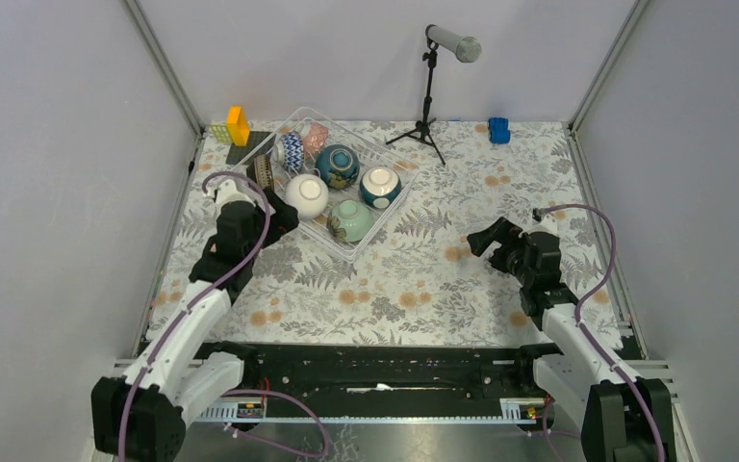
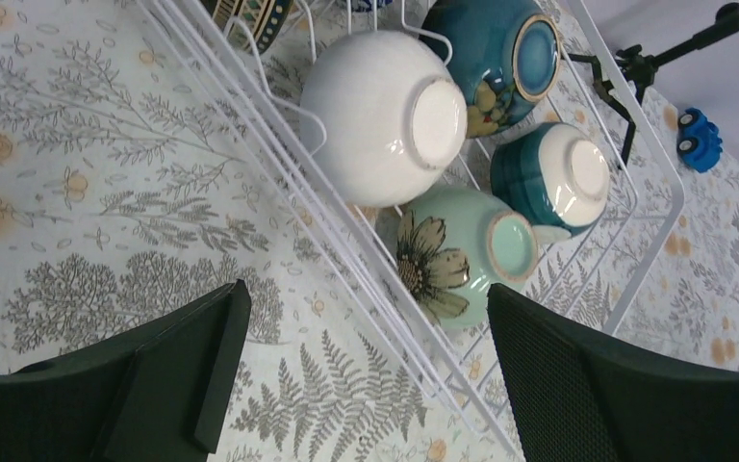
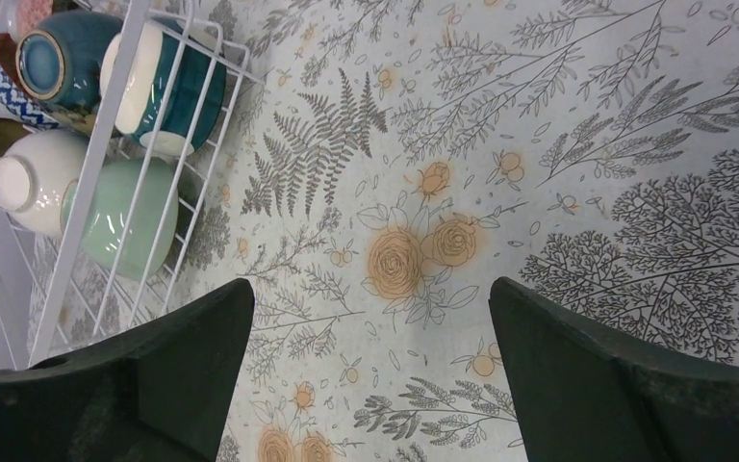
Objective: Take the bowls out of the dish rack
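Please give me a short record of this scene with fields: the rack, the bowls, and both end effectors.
dish rack: far-left part of the table, bowls inside
bowls seen in it: white bowl, pale green bowl, dark teal bowl, blue-white bowl, zigzag bowl
left end effector: open, empty, at the rack's near edge
right end effector: open, empty, over the cloth, away from the rack

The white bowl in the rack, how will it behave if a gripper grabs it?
Its glaze looks smooth, so the white bowl is probably slippery on its rounded side. It seems ceramic: likely rigid and chippable. Lying foot-up and tilted in the dish rack, it may roll when nudged.
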`<act>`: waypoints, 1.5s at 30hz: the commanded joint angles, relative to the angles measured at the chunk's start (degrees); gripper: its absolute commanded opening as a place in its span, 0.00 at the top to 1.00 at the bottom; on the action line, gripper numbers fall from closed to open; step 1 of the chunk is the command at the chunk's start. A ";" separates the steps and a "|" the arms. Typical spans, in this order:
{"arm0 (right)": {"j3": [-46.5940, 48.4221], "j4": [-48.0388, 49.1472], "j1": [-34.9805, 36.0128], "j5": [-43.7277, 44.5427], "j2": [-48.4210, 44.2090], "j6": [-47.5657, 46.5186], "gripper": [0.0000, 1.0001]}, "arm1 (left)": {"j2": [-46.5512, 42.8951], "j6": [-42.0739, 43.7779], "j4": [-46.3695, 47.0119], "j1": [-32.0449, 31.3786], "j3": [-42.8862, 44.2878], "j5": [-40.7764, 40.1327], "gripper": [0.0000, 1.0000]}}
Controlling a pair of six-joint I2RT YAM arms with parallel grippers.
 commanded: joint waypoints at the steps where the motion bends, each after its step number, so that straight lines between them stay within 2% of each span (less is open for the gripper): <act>1: 1.26 3.01 0.04 -4.74 1.27 -1.48 0.00 | 5.90 1.69 -0.06 -0.04 6.45 -2.21 0.01; 8: 7.09 1.21 0.50 -11.10 3.40 -1.07 0.00 | 13.54 5.30 0.85 -0.01 13.56 -3.54 0.01; 14: 12.47 -2.76 3.56 -10.28 6.84 -1.75 0.00 | 19.03 5.54 1.28 -0.07 17.08 -4.74 0.02; 18: 17.51 -6.59 8.60 -5.75 10.66 -3.32 0.04 | 21.62 6.45 1.86 -0.60 18.81 -5.66 0.03; 24: 22.63 -9.89 12.47 0.79 14.09 -1.75 0.05 | 26.32 9.47 -1.68 -0.64 25.33 -17.98 0.03; 27: 23.80 -10.72 12.78 1.02 14.71 -2.14 0.05 | 29.42 10.49 -3.53 -0.66 28.98 -25.06 0.03; 33: 24.96 -11.42 12.78 0.90 14.23 -3.06 0.05 | 37.19 18.84 -2.77 -0.64 36.14 -31.75 0.01; 37: 25.45 -12.04 12.77 1.07 13.50 -3.94 0.05 | 44.09 22.51 -6.16 -0.58 42.94 -37.77 0.02; 40: 25.50 -12.18 12.74 1.64 12.78 -4.54 0.05 | 49.04 23.47 -9.05 -0.63 47.52 -39.48 0.03; 45: 25.61 -12.15 12.81 2.21 12.96 -4.99 0.05 | 53.58 24.39 -9.83 -0.65 50.76 -36.09 0.03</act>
